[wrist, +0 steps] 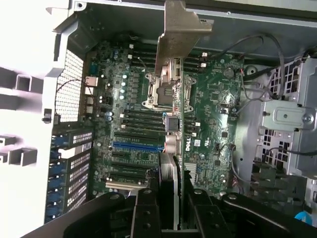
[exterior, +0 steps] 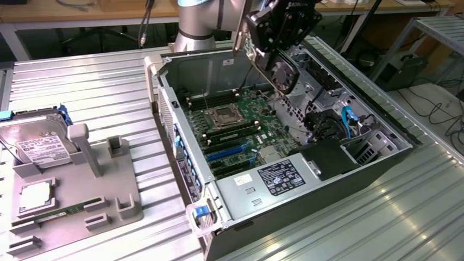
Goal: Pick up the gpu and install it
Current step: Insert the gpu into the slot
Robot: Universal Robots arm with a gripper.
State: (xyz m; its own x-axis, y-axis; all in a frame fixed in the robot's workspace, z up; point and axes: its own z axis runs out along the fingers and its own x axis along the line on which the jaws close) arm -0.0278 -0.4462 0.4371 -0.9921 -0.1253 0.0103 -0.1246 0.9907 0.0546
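gripper [wrist: 172,208] clamping gpu [exterior: 283,74] above open case [exterior: 168,111], motherboard [exterior: 250,128] inside

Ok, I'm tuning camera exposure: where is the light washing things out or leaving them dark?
Wrist view: the table beside the case is blown out white; the motherboard under the gpu is dimmer but readable. Exterior view: soft, even light, a pale sheen on the table's ribs, no hard shadows.
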